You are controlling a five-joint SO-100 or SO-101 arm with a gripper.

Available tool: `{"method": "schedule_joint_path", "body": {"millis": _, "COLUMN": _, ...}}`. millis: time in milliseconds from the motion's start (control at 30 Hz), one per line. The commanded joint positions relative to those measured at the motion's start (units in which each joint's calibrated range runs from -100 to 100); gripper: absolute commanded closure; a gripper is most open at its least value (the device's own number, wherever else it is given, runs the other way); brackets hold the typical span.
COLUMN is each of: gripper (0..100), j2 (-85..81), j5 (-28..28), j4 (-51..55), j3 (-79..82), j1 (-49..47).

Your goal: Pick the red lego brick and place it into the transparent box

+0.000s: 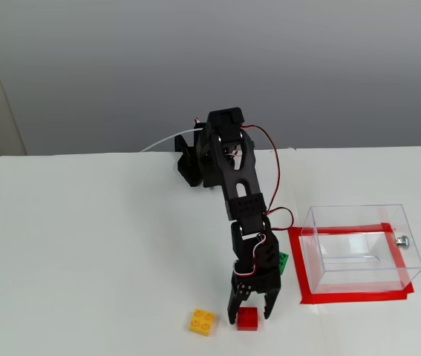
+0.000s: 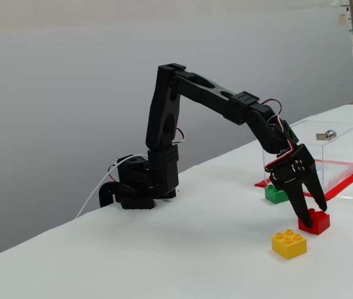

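Right now, on a fixed view that looks down at the table from in front, I see my black arm (image 1: 236, 185) reaching toward the camera across a white table (image 1: 84, 245). Its gripper (image 1: 249, 313) points down with the two fingers spread apart, released, one on each side of the red lego brick (image 1: 247, 320). I cannot tell from this angle whether the fingertips touch the brick. The brick sits on the table at about 6 o'clock from the arm's base. A yellow brick (image 1: 202, 322) lies just beside it, at its 9 o'clock. A green brick (image 1: 282, 262) peeks out from behind the wrist, at about 1 o'clock from the red one. The transparent box (image 1: 359, 248) stands at 3 o'clock from the gripper, apart from it, on a frame of red tape (image 1: 353, 296), with a small silver knob (image 1: 402, 240) on its right wall.

On a fixed view from the side, low over the table, the arm (image 2: 164, 124) arches from its base at 9 o'clock down to the gripper (image 2: 311, 210) at 4 o'clock. The fingers are open, and the red lego brick (image 2: 314, 221) rests on the table between them. The yellow brick (image 2: 289, 243) lies near it at 7 o'clock. The green brick (image 2: 276, 194) sits behind, at 10 o'clock. The transparent box (image 2: 332, 156) stands beyond the gripper at 1 o'clock, knob (image 2: 325, 134) high on its wall.
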Motion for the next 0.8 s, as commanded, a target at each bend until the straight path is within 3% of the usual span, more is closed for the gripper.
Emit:
{"method": "schedule_joint_path", "body": {"millis": 0, "gripper": 72, "j2": 0.15, "j5": 0.19, "j4": -0.48, "j3": -2.47, "j1": 0.43}}
{"method": "schedule_joint_path", "body": {"millis": 400, "gripper": 73, "j2": 0.91, "j5": 0.19, "j4": -0.48, "j3": -2.29, "j1": 0.43}}
{"method": "schedule_joint_path", "body": {"millis": 633, "gripper": 94, "j2": 0.82, "j5": 0.19, "j4": -0.48, "j3": -2.11, "j1": 0.51}}
{"method": "schedule_joint_path", "body": {"millis": 767, "gripper": 98, "j2": 0.15, "j5": 0.19, "j4": -0.13, "j3": -1.83, "j1": 0.66}}
